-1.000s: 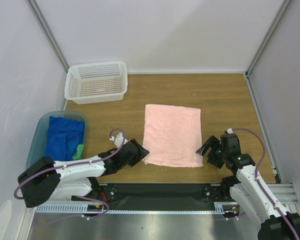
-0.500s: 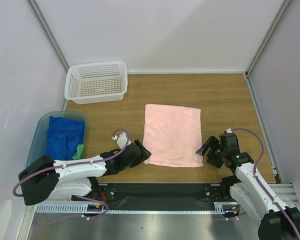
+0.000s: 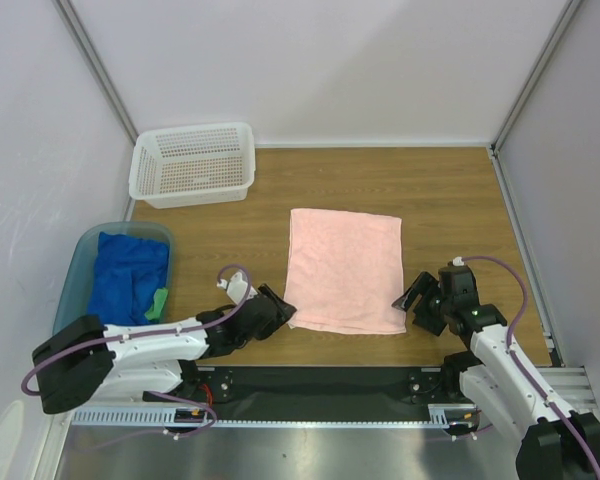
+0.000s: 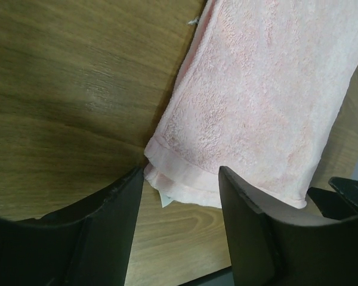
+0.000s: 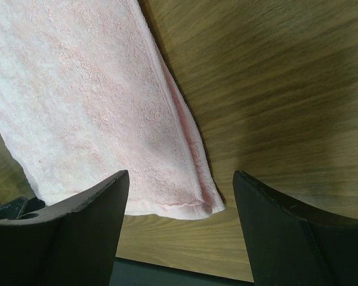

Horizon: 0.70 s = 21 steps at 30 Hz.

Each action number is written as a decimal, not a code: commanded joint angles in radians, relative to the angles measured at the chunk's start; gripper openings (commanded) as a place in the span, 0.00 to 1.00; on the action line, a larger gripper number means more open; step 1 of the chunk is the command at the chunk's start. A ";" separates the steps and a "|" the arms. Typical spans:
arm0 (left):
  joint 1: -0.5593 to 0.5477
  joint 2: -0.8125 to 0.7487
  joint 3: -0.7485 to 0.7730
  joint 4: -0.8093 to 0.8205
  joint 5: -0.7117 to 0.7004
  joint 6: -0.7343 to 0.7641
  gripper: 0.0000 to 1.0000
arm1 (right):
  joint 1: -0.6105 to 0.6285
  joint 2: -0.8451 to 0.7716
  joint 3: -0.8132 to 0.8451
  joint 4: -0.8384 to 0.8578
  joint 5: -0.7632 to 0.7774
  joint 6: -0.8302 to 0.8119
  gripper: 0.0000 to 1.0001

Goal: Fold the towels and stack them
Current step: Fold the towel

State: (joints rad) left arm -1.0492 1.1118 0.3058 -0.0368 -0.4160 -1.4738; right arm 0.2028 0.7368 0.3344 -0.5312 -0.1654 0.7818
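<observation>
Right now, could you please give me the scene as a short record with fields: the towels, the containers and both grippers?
pink towel: lying flat in the middle of the table
blue towel: crumpled inside the teal tub
green towel: in the same tub, only a small part showing
basket: white, perforated, at the far left
left gripper: open, fingers either side of the pink towel's near left corner
right gripper: open, at the near right corner
stack: not yet begun

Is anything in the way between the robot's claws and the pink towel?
No, nothing visible is. The left gripper and right gripper are both open right at the near corners of the pink towel, with only bare table around them.
</observation>
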 commanded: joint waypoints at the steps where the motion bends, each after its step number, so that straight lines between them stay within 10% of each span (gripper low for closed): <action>1: -0.011 0.051 -0.045 -0.101 -0.006 -0.039 0.61 | 0.000 0.006 0.015 0.011 0.015 -0.007 0.76; 16: -0.014 0.086 -0.002 -0.195 -0.046 -0.071 0.05 | 0.014 0.007 0.000 0.020 -0.003 0.011 0.70; 21: -0.024 0.100 0.038 -0.251 -0.079 -0.046 0.00 | 0.033 0.009 0.000 0.020 0.003 0.017 0.69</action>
State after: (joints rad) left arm -1.0618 1.1782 0.3454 -0.0956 -0.4507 -1.5612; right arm 0.2237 0.7425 0.3336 -0.5293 -0.1658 0.7876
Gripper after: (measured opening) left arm 0.022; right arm 0.695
